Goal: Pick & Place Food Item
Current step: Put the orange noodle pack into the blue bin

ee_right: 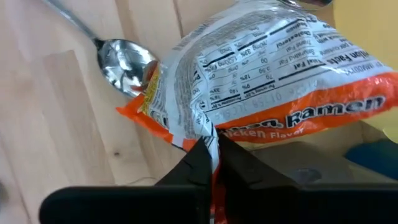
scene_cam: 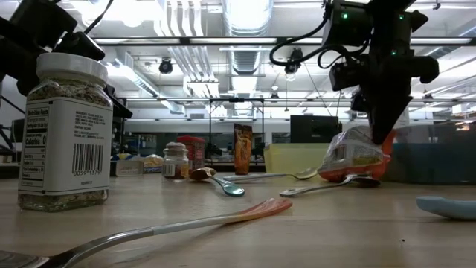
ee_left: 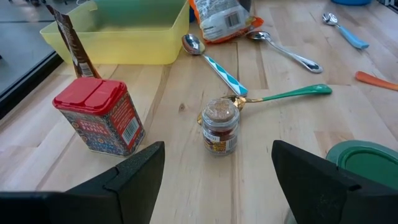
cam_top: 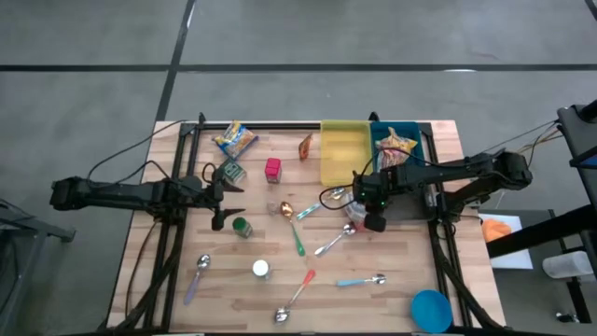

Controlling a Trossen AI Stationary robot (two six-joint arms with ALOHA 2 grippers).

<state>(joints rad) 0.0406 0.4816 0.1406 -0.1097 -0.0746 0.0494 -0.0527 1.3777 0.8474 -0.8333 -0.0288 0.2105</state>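
Right wrist view: your right gripper (ee_right: pixel 211 155) is pinched tight on the ramen pack's (ee_right: pixel 273 81) crimped edge. Pack is orange and white, crinkled, label up, beside a spoon (ee_right: pixel 127 62), near the yellow bin (cam_top: pixel 343 149). Your left gripper (ee_left: pixel 217 168) hovers wide open, empty, facing a spice jar (ee_left: pixel 219 126).

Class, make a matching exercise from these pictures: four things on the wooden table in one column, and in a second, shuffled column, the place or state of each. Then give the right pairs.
Things
1. Orange and white ramen packet
2. Red-lidded square tin
3. Round blue bowl
4. Left gripper

Places or states
A. At the table's near right corner in the high view
B. Open, holding nothing
C. Pinched at its edge by the shut right gripper
D. Standing upright near the yellow plastic bin

Pairs: 1-C, 2-D, 3-A, 4-B
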